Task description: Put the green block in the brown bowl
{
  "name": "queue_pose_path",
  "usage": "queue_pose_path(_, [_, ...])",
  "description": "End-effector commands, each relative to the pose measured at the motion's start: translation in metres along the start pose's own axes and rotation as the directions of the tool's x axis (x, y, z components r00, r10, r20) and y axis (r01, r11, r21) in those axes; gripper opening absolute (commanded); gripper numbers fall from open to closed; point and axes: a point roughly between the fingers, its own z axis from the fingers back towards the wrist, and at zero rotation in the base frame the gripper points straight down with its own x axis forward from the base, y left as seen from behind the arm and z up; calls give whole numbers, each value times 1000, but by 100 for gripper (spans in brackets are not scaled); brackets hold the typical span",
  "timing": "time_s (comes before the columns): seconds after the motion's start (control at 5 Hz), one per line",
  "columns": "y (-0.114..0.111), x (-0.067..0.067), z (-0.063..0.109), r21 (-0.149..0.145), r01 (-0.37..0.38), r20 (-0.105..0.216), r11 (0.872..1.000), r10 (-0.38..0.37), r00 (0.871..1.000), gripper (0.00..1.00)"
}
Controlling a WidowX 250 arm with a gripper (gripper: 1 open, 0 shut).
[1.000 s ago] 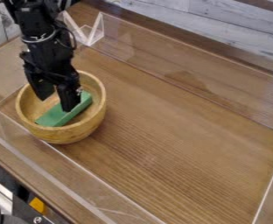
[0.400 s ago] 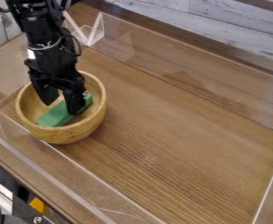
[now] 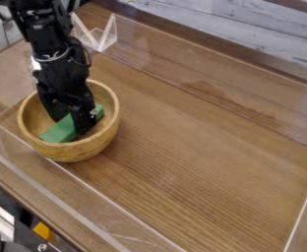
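Observation:
The brown bowl (image 3: 72,151) sits on the wooden table at the left. The green block (image 3: 62,132) lies inside it, slanting across the bottom. My black gripper (image 3: 68,116) points straight down into the bowl from above. Its two fingers are spread wide, one on each side of the block. A gap shows between the fingers and the block, so the gripper is open and holds nothing. The arm hides the back part of the bowl and part of the block's middle.
Clear plastic walls (image 3: 183,221) fence the wooden table (image 3: 209,138) along the front and the sides. A folded clear plastic piece (image 3: 103,34) stands behind the arm. Bare wood stretches to the right of the bowl.

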Motion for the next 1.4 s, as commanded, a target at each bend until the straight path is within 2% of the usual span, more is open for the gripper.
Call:
queue_pose_path(0.0, [5, 14, 11, 14, 9, 29, 1000, -10, 1000, 100])
queue_pose_path(0.2, [3, 24, 16, 3, 18, 31, 1000, -18, 999, 100])
queue_pose_path(0.6, [6, 22, 18, -13, 36, 30, 999, -35, 999, 100])
queue_pose_path(1.0, [1, 28, 23, -27, -44, 37, 999, 45, 998, 100])
queue_pose_path(1.2, [7, 27, 21, -37, -31, 36, 999, 32, 999, 100])
